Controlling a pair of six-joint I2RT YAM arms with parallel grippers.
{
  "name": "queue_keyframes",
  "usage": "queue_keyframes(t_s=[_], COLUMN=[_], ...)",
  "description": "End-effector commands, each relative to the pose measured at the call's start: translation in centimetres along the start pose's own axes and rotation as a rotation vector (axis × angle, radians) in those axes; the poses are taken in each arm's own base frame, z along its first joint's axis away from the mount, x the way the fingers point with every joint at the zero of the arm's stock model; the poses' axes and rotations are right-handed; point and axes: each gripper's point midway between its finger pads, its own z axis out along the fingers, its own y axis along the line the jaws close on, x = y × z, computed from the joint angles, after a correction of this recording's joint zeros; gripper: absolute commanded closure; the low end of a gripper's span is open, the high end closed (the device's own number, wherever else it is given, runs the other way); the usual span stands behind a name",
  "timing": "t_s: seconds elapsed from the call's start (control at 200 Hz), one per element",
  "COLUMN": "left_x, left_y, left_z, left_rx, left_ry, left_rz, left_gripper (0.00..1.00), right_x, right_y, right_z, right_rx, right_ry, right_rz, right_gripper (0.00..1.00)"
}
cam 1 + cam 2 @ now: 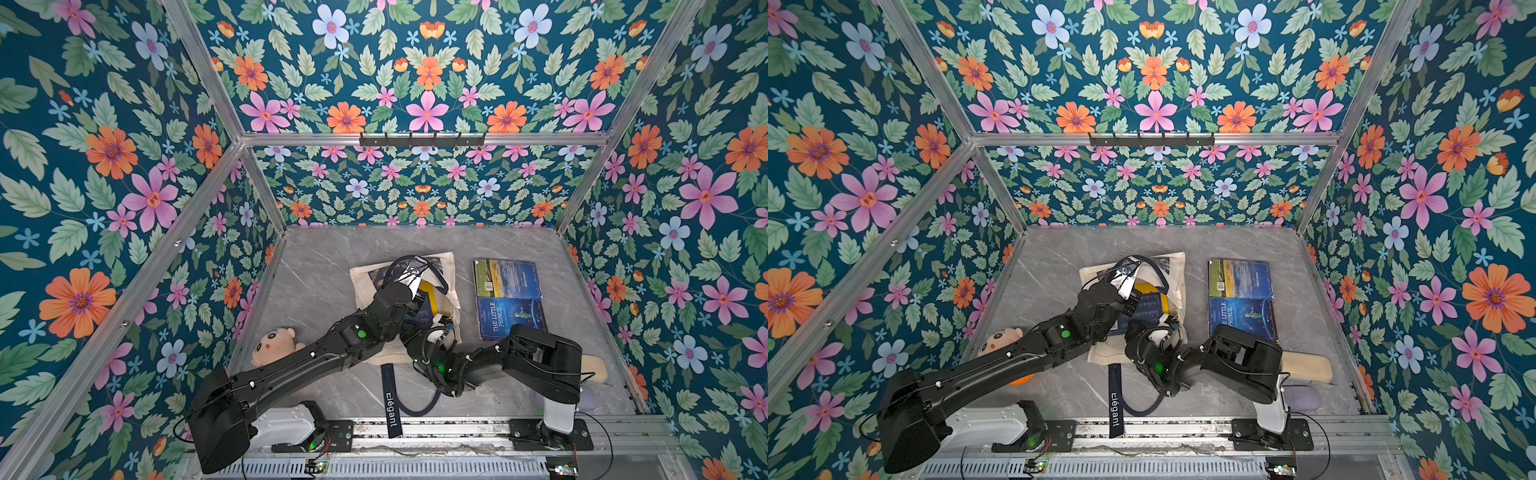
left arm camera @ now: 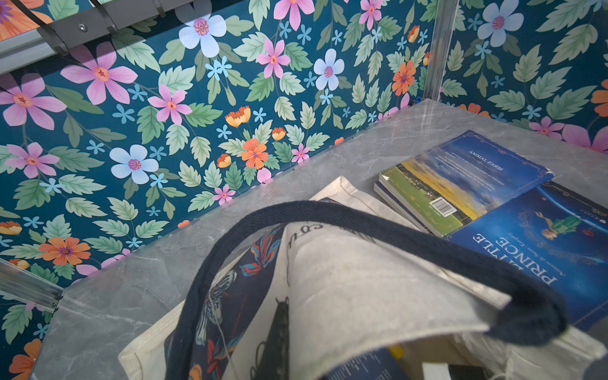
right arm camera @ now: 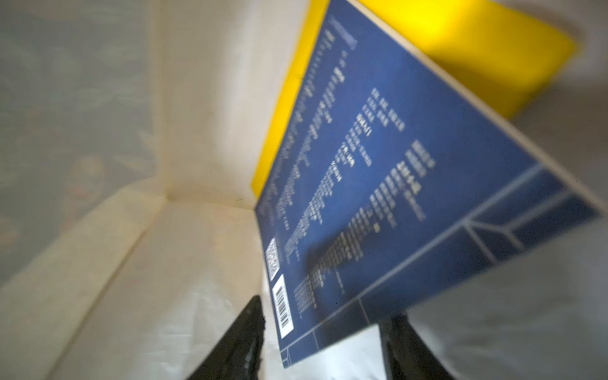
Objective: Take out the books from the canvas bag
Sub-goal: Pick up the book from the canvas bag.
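Right jaws straddle thin blue paperback (image 3: 394, 181); inside cream canvas bag (image 3: 131, 256)

1. Both top views are evenly bright and sharp, with only soft shadows under the arms.
2. The right wrist view is blurred throughout; the yellow book (image 3: 460, 49) beyond the right tool (image 3: 325, 312) glares.
3. The left wrist view is crisp, though the nearby canvas bag (image 2: 362, 279) looks slightly soft.

A lab test booth: floral-papered walls (image 1: 424, 83), aluminium frame (image 1: 291, 138), marble-look tabletop (image 1: 332, 257).
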Motion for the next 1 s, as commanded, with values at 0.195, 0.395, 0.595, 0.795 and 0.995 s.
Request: queue_keyframes(t_s=[0.195, 0.395, 0.595, 0.795, 0.995], left_x=[-0.8, -0.9, -0.8, -0.8, -0.9], left_y=[0.1, 0.0, -0.1, -0.2, -0.3], left_z=[-0.1, -0.1, -0.1, -0.2, -0.2], left_rx=[0.006, 0.012, 0.016, 0.023, 0.03], left_ry=[-0.026, -0.027, -0.025, -0.027, -0.028], left_rz=[-0.022, -0.022, -0.021, -0.021, -0.023], left_gripper=[1.0, 1.0, 1.0, 1.0, 1.0], right_x=[-1.5, -2.4, -1.6, -1.1, -1.2], right_y=[3.6, 4.3, 6.0, 6.4, 5.5], right_z=[1.9, 3.2, 5.3, 7.1, 8.8], right_rx=[-0.118, -0.138, -0.171, -0.16, -0.143], right_ry=[-0.041, -0.061, -0.021, 0.007, 0.041], right_rz=[-0.046, -0.051, -0.08, -0.098, -0.043], right_gripper=[0.54, 0.54, 0.54, 0.53, 0.66])
